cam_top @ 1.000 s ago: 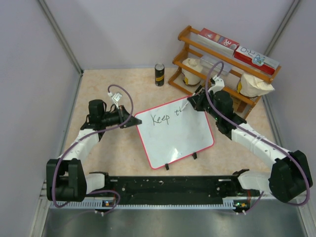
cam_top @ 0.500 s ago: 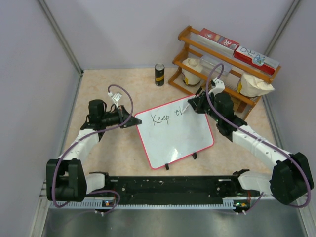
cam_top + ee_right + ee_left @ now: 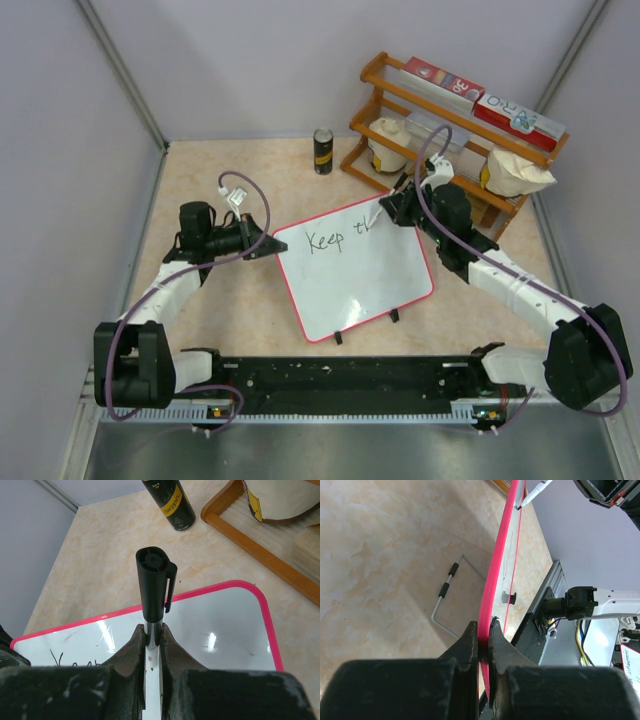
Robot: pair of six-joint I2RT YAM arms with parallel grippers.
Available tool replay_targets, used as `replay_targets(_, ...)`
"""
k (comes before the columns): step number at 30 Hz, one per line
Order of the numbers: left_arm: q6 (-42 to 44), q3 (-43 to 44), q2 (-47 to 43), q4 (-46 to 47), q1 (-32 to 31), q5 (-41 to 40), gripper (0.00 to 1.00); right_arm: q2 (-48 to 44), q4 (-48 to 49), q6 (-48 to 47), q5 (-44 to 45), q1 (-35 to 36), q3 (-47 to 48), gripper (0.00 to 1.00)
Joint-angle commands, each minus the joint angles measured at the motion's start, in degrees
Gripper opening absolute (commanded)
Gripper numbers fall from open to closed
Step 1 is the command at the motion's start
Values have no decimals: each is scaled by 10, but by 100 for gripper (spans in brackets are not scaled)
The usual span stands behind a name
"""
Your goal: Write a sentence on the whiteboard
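Note:
The whiteboard [image 3: 360, 280], white with a red-pink rim, lies tilted at the table's middle. Black lettering [image 3: 338, 236] on it reads "Keep t" with a further stroke started. My left gripper [image 3: 268, 246] is shut on the board's left rim, seen edge-on as a pink strip [image 3: 492, 587] between the fingers in the left wrist view. My right gripper [image 3: 392, 206] is shut on a white marker with a black cap [image 3: 155, 587], its tip [image 3: 366, 226] on the board's upper right part. In the right wrist view the board [image 3: 225, 630] lies under the marker.
A black can [image 3: 323, 151] stands behind the board. A wooden rack [image 3: 450, 135] at the back right holds red-and-white boxes and cream bags. A wire stand [image 3: 452, 590] lies on the table under the board. Black clips [image 3: 393, 316] sit on the board's near edge.
My right gripper made small shifts with the marker near the letters after "Keep". The left arm and the board have not moved.

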Motion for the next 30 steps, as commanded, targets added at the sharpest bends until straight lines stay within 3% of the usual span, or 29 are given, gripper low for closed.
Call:
replay_targets(1,72,0,0,-30,-12,-69,0,5,16,-2,16,-5,31,0)
replay_targets(30,73,-1,2,-31,-13,-71,0,7,4,-1,37,-6,37,0)
